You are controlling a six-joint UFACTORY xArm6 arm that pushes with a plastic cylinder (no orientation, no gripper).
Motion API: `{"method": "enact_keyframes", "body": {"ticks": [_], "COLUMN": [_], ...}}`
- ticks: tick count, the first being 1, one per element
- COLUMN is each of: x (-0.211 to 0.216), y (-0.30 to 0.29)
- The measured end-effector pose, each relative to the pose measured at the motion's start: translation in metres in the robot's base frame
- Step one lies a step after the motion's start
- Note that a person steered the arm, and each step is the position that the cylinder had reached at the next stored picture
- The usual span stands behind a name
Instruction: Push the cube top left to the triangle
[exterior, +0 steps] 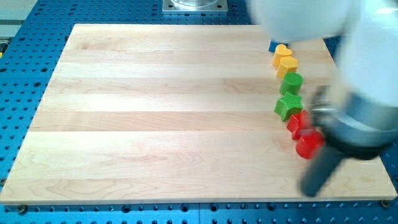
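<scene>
A: Tool status?
B: My tip [310,190] sits near counter [155,112] bottom-right edge, holding nothing, just below red blocks [303,134]. Blue cube [272,46] mostly hidden by arm, top right; yellow [284,59] and green blocks [289,94] lined up between

One camera looks down at a slant from above the worktop [155,112], taking in nearly its whole surface.

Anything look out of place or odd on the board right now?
No damage. All blocks crowd the view's right edge: blue block mostly hidden behind the arm, red blocks against the blurred rod. My tip sits below them.
</scene>
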State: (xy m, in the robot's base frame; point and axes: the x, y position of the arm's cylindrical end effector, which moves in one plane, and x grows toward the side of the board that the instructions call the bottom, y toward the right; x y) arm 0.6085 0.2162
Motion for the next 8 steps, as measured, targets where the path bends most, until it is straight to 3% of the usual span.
{"method": "enact_keyframes", "body": {"ticks": [1,4,5,8], "x": [-0.059,-0.319,-0.348,-0.366], "y": [0.051,0.060,0.064,0.037]}}
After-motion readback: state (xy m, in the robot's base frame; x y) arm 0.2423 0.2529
